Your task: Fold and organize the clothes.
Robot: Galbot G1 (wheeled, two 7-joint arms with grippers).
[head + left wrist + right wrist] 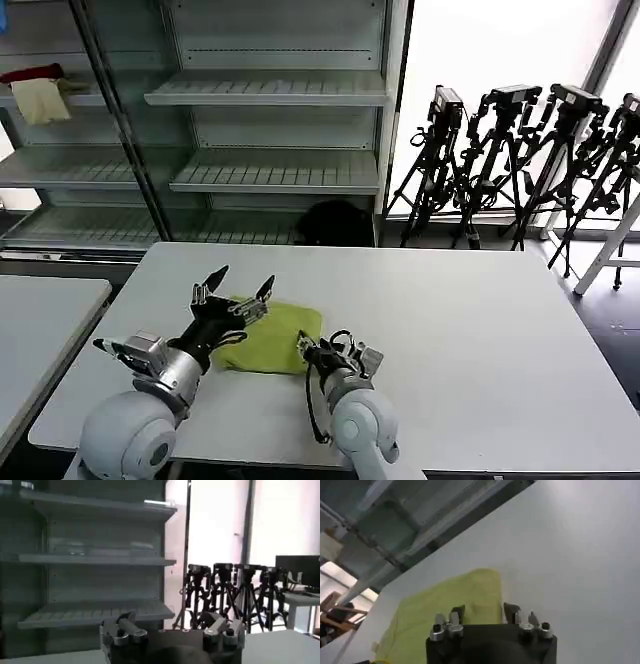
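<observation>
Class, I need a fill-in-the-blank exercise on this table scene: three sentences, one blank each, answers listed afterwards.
1. The lime-green T-shirt lies folded on the white ____.
2. The left gripper is raised over the T-shirt with its fingers ____.
3. The right gripper sits at the T-shirt's edge, fingers closed and holding ____.

Missing words: table; open; nothing

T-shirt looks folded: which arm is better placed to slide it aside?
Probably the right. The right gripper is closed and low at the lime-green T-shirt's near edge, while the left gripper is open, raised above it and tilted upward.
</observation>
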